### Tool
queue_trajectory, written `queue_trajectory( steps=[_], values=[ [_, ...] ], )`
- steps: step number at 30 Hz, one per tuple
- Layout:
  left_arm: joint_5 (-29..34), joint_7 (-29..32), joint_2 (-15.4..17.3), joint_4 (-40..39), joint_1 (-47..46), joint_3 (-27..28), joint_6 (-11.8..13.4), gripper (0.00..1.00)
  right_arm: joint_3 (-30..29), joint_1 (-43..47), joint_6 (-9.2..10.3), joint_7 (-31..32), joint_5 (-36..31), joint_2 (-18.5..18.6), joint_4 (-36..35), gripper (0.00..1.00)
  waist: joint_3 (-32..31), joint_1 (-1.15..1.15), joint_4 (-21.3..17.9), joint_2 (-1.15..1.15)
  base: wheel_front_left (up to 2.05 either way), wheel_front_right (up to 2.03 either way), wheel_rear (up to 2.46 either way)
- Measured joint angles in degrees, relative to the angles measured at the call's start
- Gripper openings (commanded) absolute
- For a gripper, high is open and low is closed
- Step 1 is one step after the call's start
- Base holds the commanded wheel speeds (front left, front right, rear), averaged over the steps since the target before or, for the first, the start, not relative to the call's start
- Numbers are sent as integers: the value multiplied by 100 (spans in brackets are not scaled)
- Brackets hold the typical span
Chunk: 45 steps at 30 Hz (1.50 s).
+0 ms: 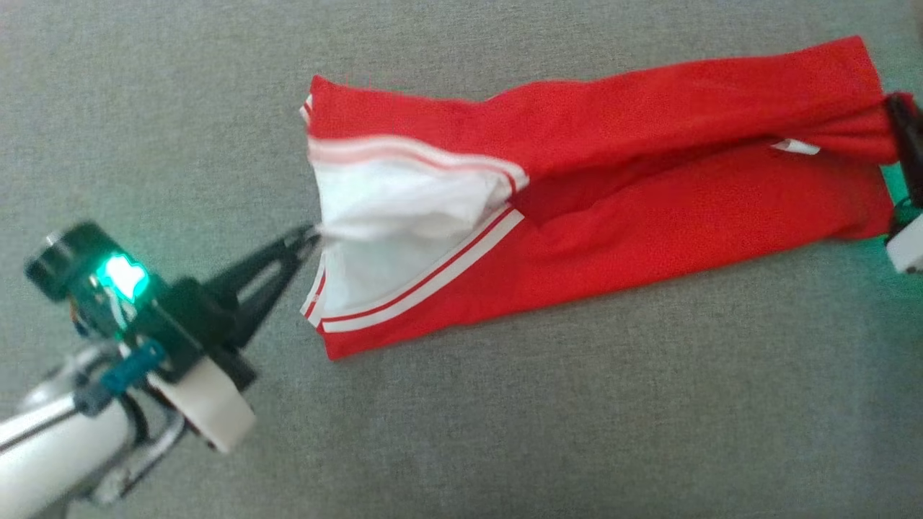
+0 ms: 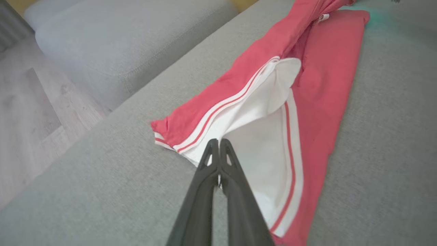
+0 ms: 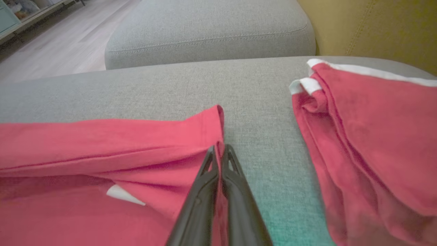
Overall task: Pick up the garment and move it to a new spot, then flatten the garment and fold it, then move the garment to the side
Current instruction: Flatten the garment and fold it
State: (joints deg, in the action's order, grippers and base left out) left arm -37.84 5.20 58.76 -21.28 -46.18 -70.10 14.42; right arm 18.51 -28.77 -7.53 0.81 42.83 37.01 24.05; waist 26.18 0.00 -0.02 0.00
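Observation:
A red garment (image 1: 649, 187) with a white panel and red-and-white stripes lies stretched out across the grey cushion (image 1: 505, 432). At its left end my left gripper (image 1: 311, 236) is shut on the white edge; in the left wrist view the closed fingertips (image 2: 218, 141) pinch the white cloth of the garment (image 2: 321, 85). My right gripper (image 1: 896, 108) is at the far right end, shut on the bunched red hem. The right wrist view shows it (image 3: 219, 148) clamping a fold of the garment (image 3: 85, 147), which rises slightly between the two grips.
A second heap of red cloth with white trim (image 3: 368, 143) lies just beyond the right gripper. A separate grey cushion block (image 3: 211, 30) sits past the seat edge, with wooden floor (image 2: 30, 112) beside it and a yellow backrest (image 3: 375, 27) behind.

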Motion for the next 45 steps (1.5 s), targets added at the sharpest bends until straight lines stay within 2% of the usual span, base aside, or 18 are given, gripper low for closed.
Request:
queue_trajectory(
  steps=[1,2,3,4,5,9,11,14,18,22,26,29,37,45],
  values=[
    [-51,-34,-25,-12,99,-25,58,0,-1,37,0,-25,-48,-14,5,39,-4,0,-6,0,0,0,0],
    [-71,-77,-58,-14,185,-41,123,0,-8,53,0,-33,-86,-33,18,75,-7,0,-14,0,0,0,0],
    [-100,-125,-107,-11,255,-48,191,0,-20,60,0,-34,-127,-52,34,100,-12,0,-20,0,0,0,0],
    [-111,-189,-172,3,320,-49,266,43,-64,65,0,-45,-157,-89,44,100,-17,0,-24,0,0,0,0],
    [-108,-280,-249,35,369,-49,348,100,-138,75,0,-89,-156,-141,59,100,-24,0,-25,0,0,0,0],
    [5,-806,-649,363,539,8,905,100,-506,302,0,-357,-227,-328,69,100,-81,0,-10,0,0,0,0],
    [2,-1285,-965,569,745,210,1306,100,-742,539,0,-521,-258,-457,43,100,-130,0,3,0,0,0,0],
    [-48,-1818,-1463,883,1110,453,1759,100,-1028,953,0,-702,-279,-727,-104,100,-233,0,11,0,0,0,0],
    [44,-1961,-2093,1140,1681,1004,2175,100,-1292,1384,0,-840,-431,-1080,-390,100,-380,0,5,0,0,0,0],
    [776,-1992,-2753,1078,2195,1828,2447,100,-1473,1567,0,-838,-578,-1303,-589,100,-499,0,17,0,0,0,0],
    [1216,-1992,-3162,1022,2617,2226,2408,100,-1644,1624,0,-794,-673,-1403,-600,100,-557,0,96,0,0,0,0],
    [1544,-1992,-3475,1024,3003,2537,2214,100,-1858,1646,0,-703,-787,-1505,-575,100,-591,0,217,0,0,0,0],
    [2136,-1992,-4147,1106,3309,3122,1484,100,-2326,1082,0,-286,-1159,-1713,-140,100,-530,0,552,0,0,0,0],
    [2543,-1992,-4560,1268,3439,3548,878,100,-2802,485,0,252,-1707,-1778,680,100,-357,1,747,0,0,0,0]
  ],
)
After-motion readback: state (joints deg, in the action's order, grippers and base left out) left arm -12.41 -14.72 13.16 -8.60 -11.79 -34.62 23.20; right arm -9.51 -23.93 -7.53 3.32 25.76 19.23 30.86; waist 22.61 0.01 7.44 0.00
